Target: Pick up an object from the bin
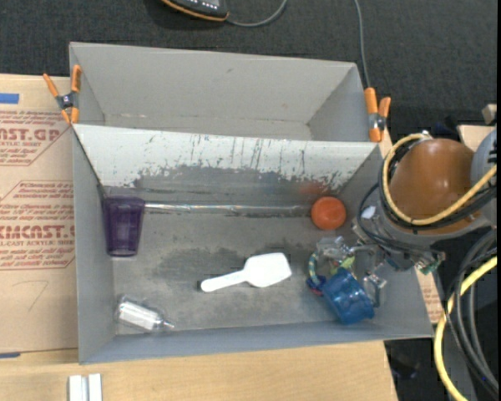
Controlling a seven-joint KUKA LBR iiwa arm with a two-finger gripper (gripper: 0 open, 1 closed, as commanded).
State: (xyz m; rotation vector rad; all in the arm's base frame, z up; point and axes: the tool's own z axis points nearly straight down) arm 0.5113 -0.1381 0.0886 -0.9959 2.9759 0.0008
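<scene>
1. The grey bin (92, 224) held a few loose things.
2. The pincer (351, 266) hung at the floor's 4 o'clock; whether it was apart or together, I could not tell.
3. A blue plastic thing (349, 301) lay just beside it at 6 o'clock, its long axis running roughly 10-to-4 o'clock.
4. An orange ball (328, 213) sat near, at the pincer's 11 o'clock.

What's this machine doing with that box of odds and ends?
A robot arm reaches into the grey metal bin from the right. Its gripper is low at the bin's right end, right over a blue plastic container, with an orange ball just behind. A white scoop, a purple cup and a small clear bottle lie apart further left.
</scene>
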